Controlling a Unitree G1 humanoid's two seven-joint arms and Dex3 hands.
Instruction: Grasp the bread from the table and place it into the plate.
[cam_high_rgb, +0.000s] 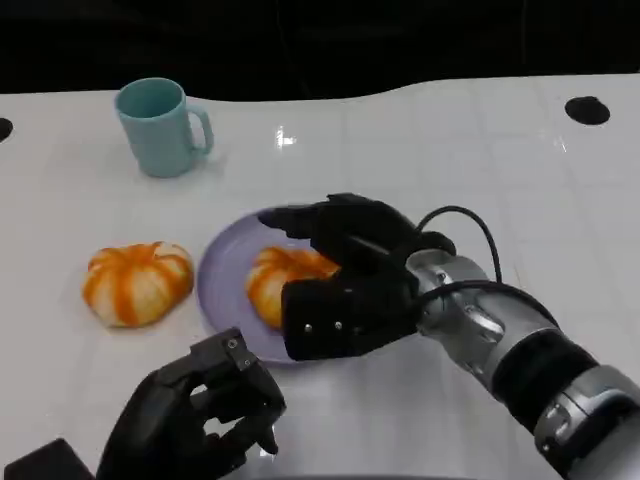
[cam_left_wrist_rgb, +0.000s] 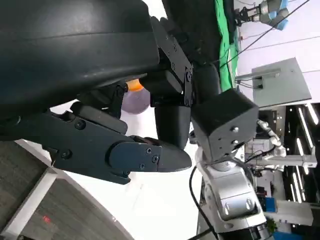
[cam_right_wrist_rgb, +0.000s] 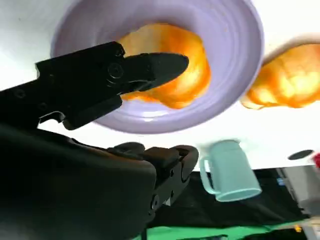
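A round orange-glazed bread (cam_high_rgb: 272, 282) lies in the lavender plate (cam_high_rgb: 222, 275) at the table's middle. My right hand (cam_high_rgb: 345, 280) hovers over it, fingers spread above the bread and the wrist camera's housing at the plate's near rim. In the right wrist view one finger (cam_right_wrist_rgb: 150, 65) crosses in front of the bread (cam_right_wrist_rgb: 187, 75), which rests in the plate (cam_right_wrist_rgb: 235, 30); the other fingers stand apart from it. A second bread (cam_high_rgb: 137, 282) lies on the table left of the plate. My left hand (cam_high_rgb: 200, 420) hovers at the near edge, holding nothing.
A teal mug (cam_high_rgb: 160, 125) stands at the back left, well behind the plate. The table is white, with a dark edge along the back. The left wrist view shows my right forearm (cam_left_wrist_rgb: 230, 190) beyond my left hand (cam_left_wrist_rgb: 115, 100).
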